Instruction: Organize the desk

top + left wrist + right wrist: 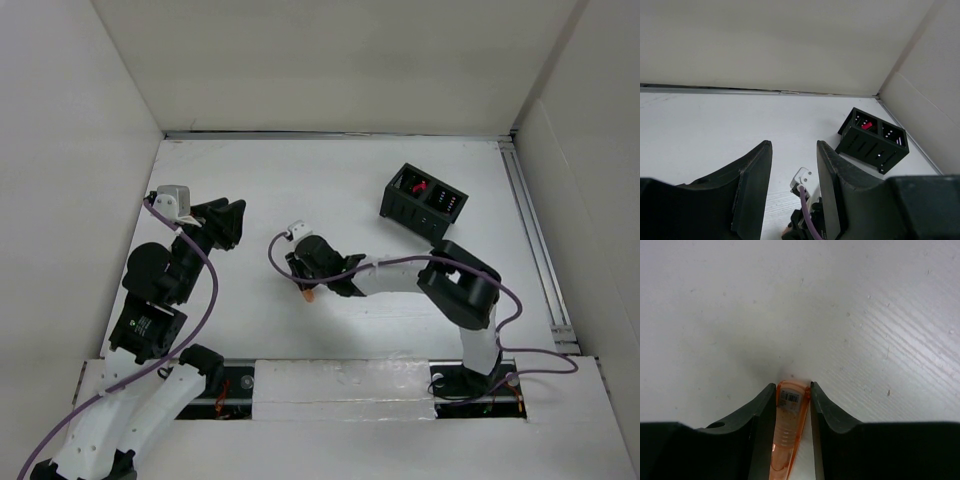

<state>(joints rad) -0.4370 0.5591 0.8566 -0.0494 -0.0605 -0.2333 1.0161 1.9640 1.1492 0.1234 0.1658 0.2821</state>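
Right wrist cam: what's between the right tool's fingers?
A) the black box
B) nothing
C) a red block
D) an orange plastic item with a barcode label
D: the right tool has a finger against each side of the orange plastic item, whose barcode label shows near its tip. The black box sits well apart from it in the top view.

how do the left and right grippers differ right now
The left gripper has its jaws apart and holds nothing; the right gripper is shut on an orange plastic item. The left gripper looks out across the desk toward the black box; the right gripper points down at the desk. Both have black two-finger jaws.
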